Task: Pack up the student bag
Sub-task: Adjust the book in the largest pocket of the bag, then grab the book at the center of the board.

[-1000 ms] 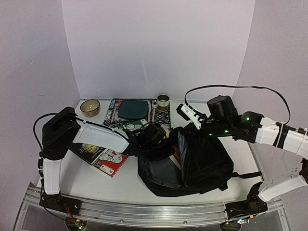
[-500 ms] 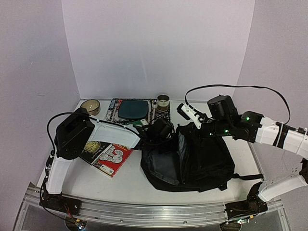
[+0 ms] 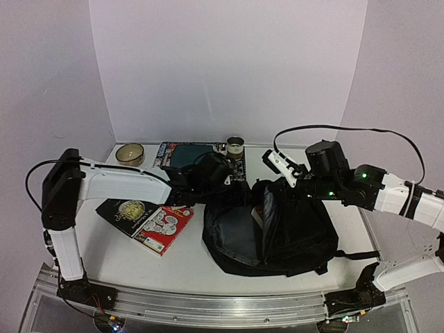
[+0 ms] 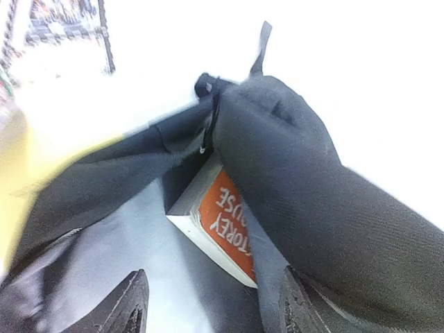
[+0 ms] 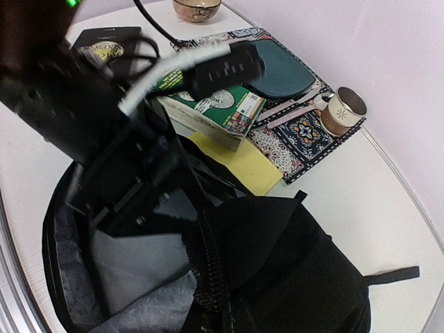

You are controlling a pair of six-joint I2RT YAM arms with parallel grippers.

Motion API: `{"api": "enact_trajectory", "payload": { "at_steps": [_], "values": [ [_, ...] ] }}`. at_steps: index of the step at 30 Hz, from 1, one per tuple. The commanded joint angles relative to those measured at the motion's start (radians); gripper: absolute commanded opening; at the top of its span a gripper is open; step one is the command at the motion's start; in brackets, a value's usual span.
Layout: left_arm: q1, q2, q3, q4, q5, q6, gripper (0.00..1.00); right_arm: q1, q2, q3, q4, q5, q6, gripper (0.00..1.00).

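Observation:
The student bag [image 3: 291,236], a large black backpack, lies open at the table's middle, with pale grey lining [image 5: 132,263]. An orange-covered book [image 4: 229,218] stands inside it against the raised flap [image 4: 333,201] and also shows from above [image 3: 258,216]. My left gripper [image 4: 211,309] is open at the bag's mouth [image 3: 234,193], nothing between its fingers [image 4: 132,305]. My right gripper [image 3: 276,189] is shut on the bag's zipper edge [image 5: 211,277] and holds the flap up; its fingers are hidden by the fabric.
A red-and-white book [image 3: 163,225] and a black book [image 3: 125,208] lie left of the bag. Behind it sit a green book [image 5: 218,104], a yellow sheet [image 5: 236,163], a teal pad [image 5: 277,66] on a patterned mat [image 5: 305,135], a cup [image 3: 235,146] and a bowl [image 3: 130,152].
My left gripper has opened and drawn back up and left from the bag's mouth, its elbow swinging left. The orange book stays inside the bag. The right arm still holds the flap.

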Motion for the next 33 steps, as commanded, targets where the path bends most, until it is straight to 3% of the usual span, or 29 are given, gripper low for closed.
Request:
{"api": "enact_trajectory", "payload": {
  "at_steps": [1, 8, 16, 25, 33],
  "values": [
    [0.002, -0.176, -0.081, -0.075, -0.138, 0.052, 0.76, 0.003, -0.045, -0.014, 0.015, 0.059, -0.009, 0.0],
    [0.108, -0.352, -0.244, -0.114, -0.154, 0.021, 0.91, 0.003, -0.071, -0.021, 0.007, 0.075, -0.003, 0.0],
    [0.339, -0.442, -0.354, -0.117, 0.009, 0.015, 0.95, 0.003, -0.066, -0.002, 0.007, 0.062, 0.009, 0.0],
    [0.585, -0.343, -0.365, -0.059, 0.265, 0.062, 0.95, 0.003, -0.031, 0.023, -0.026, 0.052, 0.011, 0.0],
    [0.719, -0.152, -0.314, 0.011, 0.484, 0.085, 0.95, 0.002, -0.033, 0.018, -0.029, 0.056, 0.004, 0.0]
  ]
}}
